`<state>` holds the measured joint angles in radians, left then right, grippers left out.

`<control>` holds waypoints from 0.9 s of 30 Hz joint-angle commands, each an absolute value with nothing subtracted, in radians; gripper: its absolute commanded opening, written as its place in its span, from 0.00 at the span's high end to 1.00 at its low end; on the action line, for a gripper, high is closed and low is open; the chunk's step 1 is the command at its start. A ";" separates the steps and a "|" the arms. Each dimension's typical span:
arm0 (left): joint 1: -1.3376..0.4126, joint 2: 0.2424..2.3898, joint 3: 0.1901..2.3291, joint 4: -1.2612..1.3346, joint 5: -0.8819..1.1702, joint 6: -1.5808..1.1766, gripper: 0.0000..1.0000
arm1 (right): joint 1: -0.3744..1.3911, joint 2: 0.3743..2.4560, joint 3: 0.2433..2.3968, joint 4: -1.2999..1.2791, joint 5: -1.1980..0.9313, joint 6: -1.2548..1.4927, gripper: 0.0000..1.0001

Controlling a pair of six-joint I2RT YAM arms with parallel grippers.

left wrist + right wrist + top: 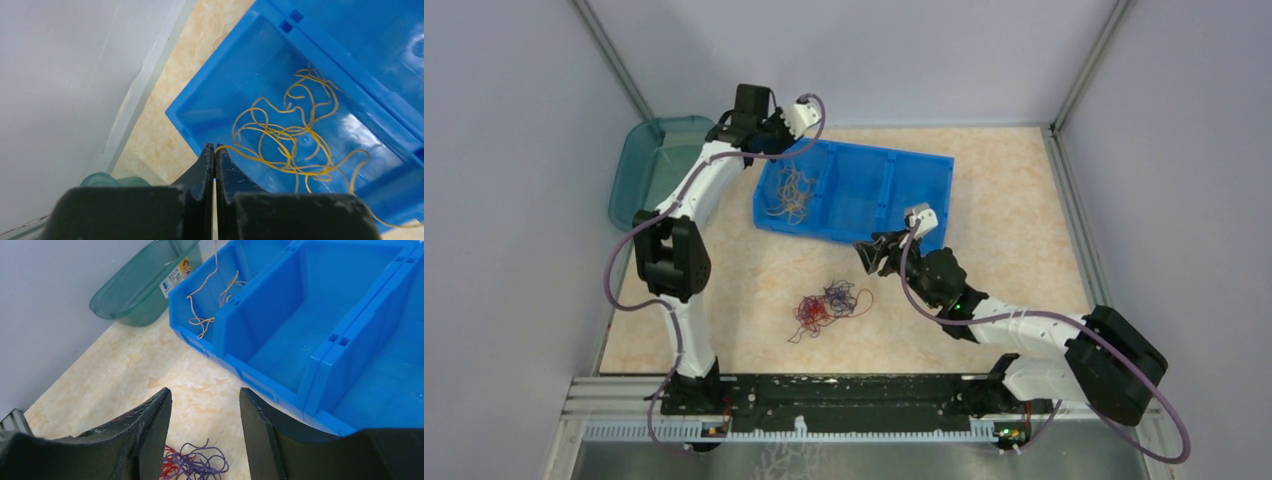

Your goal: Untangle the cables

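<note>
We saw left fingers (215, 155) clenched on yellow cable (295, 134) end, rest lying ahead in blue bin (230, 85); right fingers (872, 257) spread, red-purple tangle (829, 308) just below on surface (1014, 250). We judged both light, limp, snag-prone; best pinched at loose outer loop.

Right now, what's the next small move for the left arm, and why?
Probably open the left pincer. It is shut, an end of the yellow cable seemingly pinched at its tips, and the rest already lies in the bin. The right pincer hangs open near the red-purple tangle, which is left to sort.
</note>
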<state>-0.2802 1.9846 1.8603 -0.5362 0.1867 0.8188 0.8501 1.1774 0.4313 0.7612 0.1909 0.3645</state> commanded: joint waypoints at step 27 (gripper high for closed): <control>-0.282 2.050 1.877 -0.726 0.347 0.878 0.86 | 0.818 1.225 0.492 0.835 0.116 0.437 0.49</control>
<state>-0.2844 2.0289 1.8633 -0.5732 0.2592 0.8330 0.8215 1.2453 0.4679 0.7776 0.1219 0.4206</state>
